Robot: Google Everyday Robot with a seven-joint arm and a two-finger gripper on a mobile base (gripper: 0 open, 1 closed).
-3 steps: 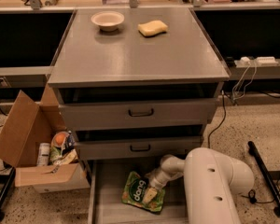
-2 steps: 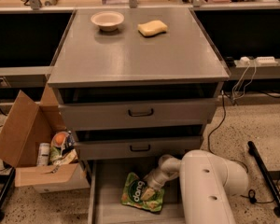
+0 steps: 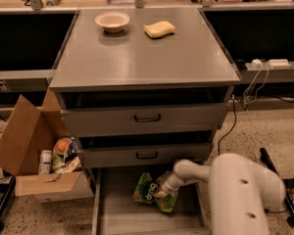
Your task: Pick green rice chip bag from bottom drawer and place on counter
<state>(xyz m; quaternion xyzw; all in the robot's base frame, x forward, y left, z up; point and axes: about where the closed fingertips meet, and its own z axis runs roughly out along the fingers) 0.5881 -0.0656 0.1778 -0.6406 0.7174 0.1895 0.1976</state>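
Observation:
The green rice chip bag (image 3: 146, 190) lies crumpled in the open bottom drawer (image 3: 122, 214), near its back. My gripper (image 3: 160, 192) reaches down into the drawer from the right and is shut on the bag's right side, holding it slightly raised off the drawer floor. My white arm (image 3: 240, 195) fills the lower right and hides only the drawer's back right corner. The grey counter (image 3: 142, 58) is the cabinet top above.
A pale bowl (image 3: 112, 20) and a yellow sponge (image 3: 159, 29) sit at the back of the counter. Two shut grey drawers (image 3: 147, 117) with black handles are above the open one. An open cardboard box (image 3: 24, 141) of packets stands on the floor to the left.
The gripper has closed in on the bag. The bag has bunched up and shifted a little up and toward the back of the drawer.

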